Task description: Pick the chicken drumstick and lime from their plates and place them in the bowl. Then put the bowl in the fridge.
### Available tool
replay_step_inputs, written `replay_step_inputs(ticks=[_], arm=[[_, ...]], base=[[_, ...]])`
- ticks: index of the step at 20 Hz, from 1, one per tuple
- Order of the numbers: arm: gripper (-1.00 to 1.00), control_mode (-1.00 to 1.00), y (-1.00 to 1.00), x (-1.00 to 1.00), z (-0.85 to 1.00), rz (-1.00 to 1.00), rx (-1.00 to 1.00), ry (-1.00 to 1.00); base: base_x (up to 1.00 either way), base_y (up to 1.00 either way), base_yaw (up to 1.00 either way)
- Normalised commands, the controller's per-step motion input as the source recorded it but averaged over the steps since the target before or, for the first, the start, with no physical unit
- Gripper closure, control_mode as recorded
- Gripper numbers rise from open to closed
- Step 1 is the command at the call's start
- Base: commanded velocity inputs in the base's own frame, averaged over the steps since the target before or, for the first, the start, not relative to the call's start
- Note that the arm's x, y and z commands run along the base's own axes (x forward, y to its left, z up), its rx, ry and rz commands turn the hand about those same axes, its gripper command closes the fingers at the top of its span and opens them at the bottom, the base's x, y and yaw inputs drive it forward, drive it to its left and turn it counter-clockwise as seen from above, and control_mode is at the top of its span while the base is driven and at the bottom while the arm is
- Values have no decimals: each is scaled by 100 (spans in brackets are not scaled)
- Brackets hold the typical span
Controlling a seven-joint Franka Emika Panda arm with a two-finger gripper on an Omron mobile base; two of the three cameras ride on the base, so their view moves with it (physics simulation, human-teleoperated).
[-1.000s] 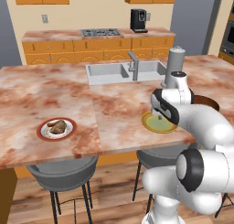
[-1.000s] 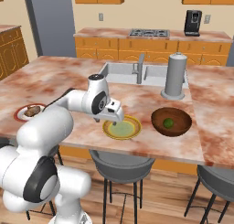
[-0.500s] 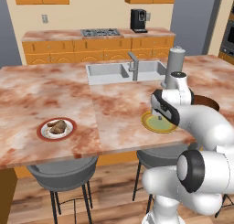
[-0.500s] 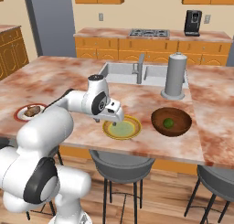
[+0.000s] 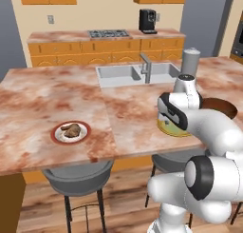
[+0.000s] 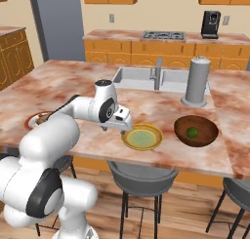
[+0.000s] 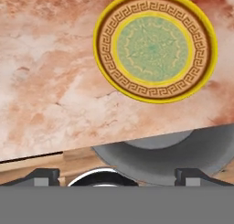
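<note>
Wide-open and empty, the two-finger claw (image 6: pixel 123 129) hangs over the front edge of the pink marble island counter (image 6: pixel 63 82), just beside the round yellow-rimmed plate with a pale green centre (image 6: pixel 142 137). Further along that front edge sits the round dark brown bowl (image 6: pixel 196 130), with the small dark-green lime (image 6: pixel 193 132) inside. Well apart, near the opposite end, the lumpy brown chicken drumstick (image 5: pixel 71 130) lies on the red-rimmed white plate (image 5: pixel 71 132).

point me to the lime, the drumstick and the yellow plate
lime (image 6: pixel 193 132), right base view, middle of the fruit, inside the bowl
drumstick (image 5: pixel 71 130), left base view, middle of the meat
yellow plate (image 7: pixel 154 46), hand view, pale green centre
</note>
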Motion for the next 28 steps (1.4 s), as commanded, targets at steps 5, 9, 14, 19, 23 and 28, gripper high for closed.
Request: replay_step_inputs(ticks=[5, 9, 14, 19, 23, 28], arm=[[-100, 100, 0, 0, 0, 0, 0, 0], [-100, 100, 0, 0, 0, 0, 0, 0], [-100, 100, 0, 0, 0, 0, 0, 0], [-100, 100, 0, 0, 0, 0, 0, 0], [-100, 100, 0, 0, 0, 0, 0, 0], [-100, 100, 0, 0, 0, 0, 0, 0]], base=[[4, 81, 0], [36, 61, 0], [75, 13, 13], [79, 0, 21], [5, 0, 2], [0, 0, 0]])
